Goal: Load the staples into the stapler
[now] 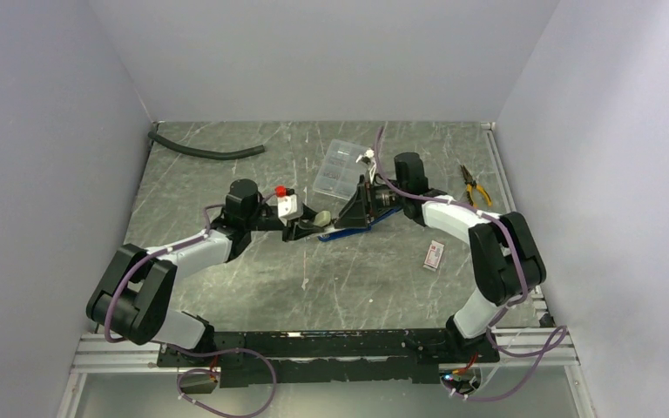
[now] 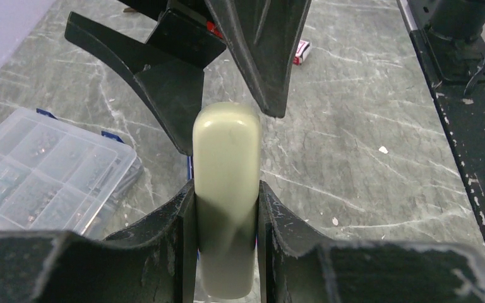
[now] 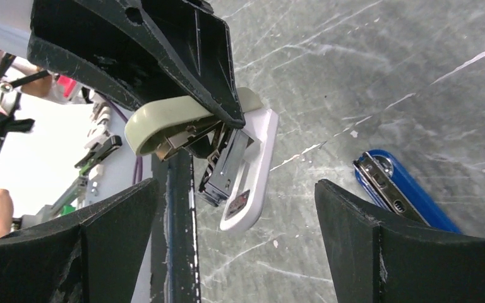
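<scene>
My left gripper [image 2: 226, 214] is shut on the cream top of the stapler [image 2: 226, 158], held above the table near the middle [image 1: 318, 218]. In the right wrist view the stapler [image 3: 252, 170] hangs open, its metal magazine and white base swung down below the cream top. My right gripper [image 3: 243, 252] stands wide open just in front of it with nothing between its fingers [image 1: 355, 209]. The staples themselves do not show. A small white box with a red end [image 1: 435, 253] lies on the table to the right.
A blue stapler-like piece with a metal channel [image 3: 398, 189] lies on the table under the right gripper. A clear compartment case [image 1: 340, 170] sits behind the grippers. A black hose [image 1: 205, 150] lies at the back left, and yellow-handled pliers [image 1: 473, 185] at the back right.
</scene>
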Robot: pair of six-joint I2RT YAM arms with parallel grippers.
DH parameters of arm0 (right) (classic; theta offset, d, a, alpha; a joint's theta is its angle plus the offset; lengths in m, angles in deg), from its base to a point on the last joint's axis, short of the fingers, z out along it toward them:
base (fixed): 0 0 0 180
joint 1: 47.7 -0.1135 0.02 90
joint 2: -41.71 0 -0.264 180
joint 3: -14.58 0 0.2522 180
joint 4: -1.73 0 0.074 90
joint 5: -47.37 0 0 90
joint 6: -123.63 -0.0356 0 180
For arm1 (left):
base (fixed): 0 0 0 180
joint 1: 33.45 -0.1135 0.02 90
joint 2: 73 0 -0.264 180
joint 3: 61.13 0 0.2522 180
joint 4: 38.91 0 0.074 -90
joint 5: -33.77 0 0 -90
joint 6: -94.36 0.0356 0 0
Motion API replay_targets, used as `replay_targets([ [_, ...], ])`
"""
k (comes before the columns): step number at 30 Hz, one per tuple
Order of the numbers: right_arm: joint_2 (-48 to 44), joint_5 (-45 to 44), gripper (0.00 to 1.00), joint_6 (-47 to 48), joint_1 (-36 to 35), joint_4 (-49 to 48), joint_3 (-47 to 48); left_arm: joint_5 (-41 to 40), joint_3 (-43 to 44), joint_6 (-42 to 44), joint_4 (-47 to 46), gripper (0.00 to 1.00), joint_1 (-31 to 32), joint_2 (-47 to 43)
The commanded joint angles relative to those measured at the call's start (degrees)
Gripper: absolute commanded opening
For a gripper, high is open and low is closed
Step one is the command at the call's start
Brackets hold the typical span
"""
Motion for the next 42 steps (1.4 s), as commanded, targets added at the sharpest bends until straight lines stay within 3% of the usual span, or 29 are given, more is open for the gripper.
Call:
replay_targets([
  [1, 1.5, 2.2, 0.95, -3.5, -0.9, -4.5, 2.4, -2.3, 2.8, 5.7, 4.0, 0.03, 1.2, -1.8],
  [13, 5.4, 3.5, 0.66, -2.8, -1.6, -3.7, 3.5, -3.8, 2.8, 8.8, 5.7, 0.03, 2.1, -2.1],
  [20, 6.3, 4.5, 0.42, -3.8, -1.6, -4.7, 3.8, -4.7, 2.8, 10.2, 6.6, 0.03, 2.6, -2.1],
  [22, 6.2, 4.6, 0.30, -3.9, -1.6, -4.8, 3.7, -5.3, 3.0, 10.7, 7.0, 0.03, 2.7, -2.0],
  [25, 5.3, 2.8, 0.00, -1.8, -1.6, -2.5, 3.6, -7.6, 2.7, 10.5, 6.1, 0.13, 2.9, -1.8],
  [31, 3.2, -0.4, 0.00, -1.8, -1.6, -3.4, 1.3, -8.7, 2.6, 10.5, 3.7, 0.31, 3.1, -1.0],
  [33, 3.1, -0.7, 0.00, -1.7, -1.6, -3.5, 1.1, -8.4, 3.6, 10.8, 4.5, 0.28, 3.3, -0.4],
  [36, 3.3, -1.3, 0.00, 0.8, -1.3, -1.3, 1.6, -8.4, 4.3, 11.1, 5.0, 0.14, 3.4, 0.1],
  [38, 3.2, -1.0, 0.19, 1.8, -0.1, -0.3, 1.7, -7.4, 4.3, 12.8, 6.5, 0.03, 3.4, -0.1],
  [40, 2.4, -0.7, 0.38, 1.3, 1.5, -0.9, 1.5, -6.6, 3.9, 14.1, 7.7, 0.03, 3.4, -0.6],
  [42, 1.2, -1.4, 0.51, 2.0, 2.5, -0.2, 1.2, -6.2, 3.7, 15.3, 8.8, 0.03, 3.4, -1.0],
])
